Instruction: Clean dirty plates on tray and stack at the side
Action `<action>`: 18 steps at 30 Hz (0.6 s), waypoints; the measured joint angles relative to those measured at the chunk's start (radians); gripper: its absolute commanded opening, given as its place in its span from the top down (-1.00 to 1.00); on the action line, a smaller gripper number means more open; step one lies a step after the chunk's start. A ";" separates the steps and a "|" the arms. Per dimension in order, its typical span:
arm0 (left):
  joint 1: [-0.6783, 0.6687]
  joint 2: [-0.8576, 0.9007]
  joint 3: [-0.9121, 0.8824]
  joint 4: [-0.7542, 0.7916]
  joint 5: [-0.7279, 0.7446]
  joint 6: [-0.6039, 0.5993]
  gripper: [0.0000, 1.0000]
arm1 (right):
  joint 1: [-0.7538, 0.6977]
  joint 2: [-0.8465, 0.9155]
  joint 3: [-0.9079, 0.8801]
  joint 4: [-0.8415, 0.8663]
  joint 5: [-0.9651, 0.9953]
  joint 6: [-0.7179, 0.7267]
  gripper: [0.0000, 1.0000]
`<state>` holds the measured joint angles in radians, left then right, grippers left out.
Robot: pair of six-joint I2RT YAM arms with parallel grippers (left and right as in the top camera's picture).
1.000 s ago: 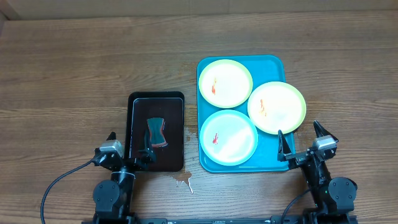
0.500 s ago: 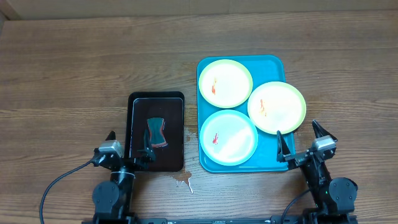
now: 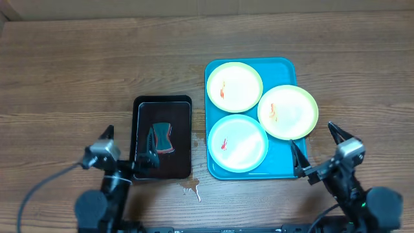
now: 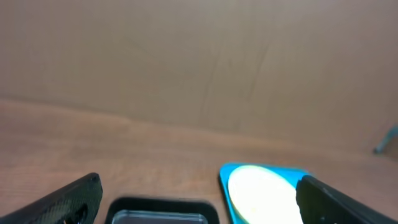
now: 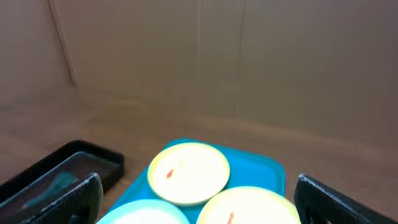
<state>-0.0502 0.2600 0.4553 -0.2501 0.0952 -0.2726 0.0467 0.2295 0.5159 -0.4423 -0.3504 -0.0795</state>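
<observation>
Now, well left of the teal tray (image 3: 283, 66), our left gripper (image 3: 127, 145) is spread wide and empty. Just left of that tray stands the black tray (image 3: 182, 109) with a sponge (image 3: 162, 138). On the teal tray lie the three plates (image 3: 234, 86). We judge them light, stiff and a little slippery, best pinched at the rim. At its near right corner our right gripper (image 3: 315, 145) is spread too.
</observation>
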 measured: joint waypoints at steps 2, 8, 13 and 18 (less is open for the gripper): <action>0.000 0.117 0.151 -0.115 0.015 0.012 -1.00 | 0.000 0.120 0.130 -0.116 -0.001 0.000 -1.00; 0.000 0.461 0.589 -0.502 0.094 0.035 -1.00 | 0.000 0.507 0.504 -0.427 -0.039 0.002 -1.00; 0.000 0.666 0.805 -0.705 0.177 0.044 -0.99 | 0.000 0.708 0.607 -0.504 -0.086 0.078 -1.00; 0.000 0.754 0.844 -0.793 0.243 0.044 -1.00 | 0.014 0.864 0.608 -0.579 -0.142 0.150 -1.00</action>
<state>-0.0502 1.0142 1.2991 -1.0435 0.3386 -0.2283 0.0605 1.0935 1.1244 -1.0214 -0.4923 0.0708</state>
